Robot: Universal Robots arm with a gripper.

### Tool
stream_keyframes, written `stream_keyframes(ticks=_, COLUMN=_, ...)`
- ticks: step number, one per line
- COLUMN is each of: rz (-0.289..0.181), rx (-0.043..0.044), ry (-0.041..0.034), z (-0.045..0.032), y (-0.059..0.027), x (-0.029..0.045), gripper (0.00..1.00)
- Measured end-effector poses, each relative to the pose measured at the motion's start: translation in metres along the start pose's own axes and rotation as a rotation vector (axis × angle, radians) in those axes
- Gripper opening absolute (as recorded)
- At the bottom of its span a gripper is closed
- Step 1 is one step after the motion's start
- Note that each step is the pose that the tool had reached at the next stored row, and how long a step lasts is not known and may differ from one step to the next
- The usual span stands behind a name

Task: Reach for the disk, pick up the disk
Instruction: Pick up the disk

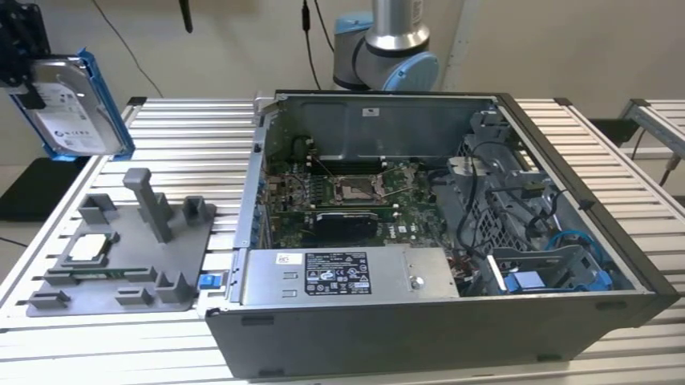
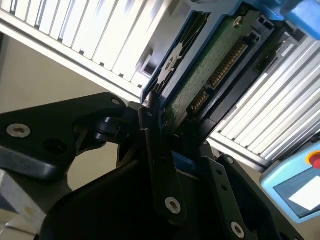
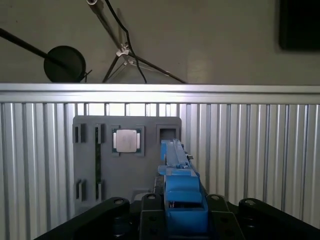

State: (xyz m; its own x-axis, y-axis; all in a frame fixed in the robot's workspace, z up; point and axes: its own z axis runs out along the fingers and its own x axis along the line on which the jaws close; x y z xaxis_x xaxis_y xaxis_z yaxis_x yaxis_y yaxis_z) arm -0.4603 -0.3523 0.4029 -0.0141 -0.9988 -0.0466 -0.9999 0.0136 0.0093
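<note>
Exterior view: the disk hangs upright, high over the grey fixture plate at that view's left, with the claw clamped on its blue-framed edge, a narrow hold, so I judge a jolt could twist it loose onto the slatted surface.

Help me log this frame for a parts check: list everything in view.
table: one, silver slats, spanning the exterior view
computer case: one, dark grey, open, mid-table
sticker box: one, grey, inside the case
holder plate: one, grey, on the table, exterior view's left
chip: one, white-silver, on the holder plate
disk: one, silver-grey with blue frame, held above the table, exterior view's left
arm: one, silver and blue, behind the case
gripper: one, black, shut on the disk
</note>
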Motion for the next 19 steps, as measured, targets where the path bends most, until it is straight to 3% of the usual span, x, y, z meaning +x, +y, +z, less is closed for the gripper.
stream_keyframes(ticks=19, rz=-0.003, rx=0.0, ry=0.0, z=-0.0333, y=0.0004, x=-0.0016, gripper=0.0)
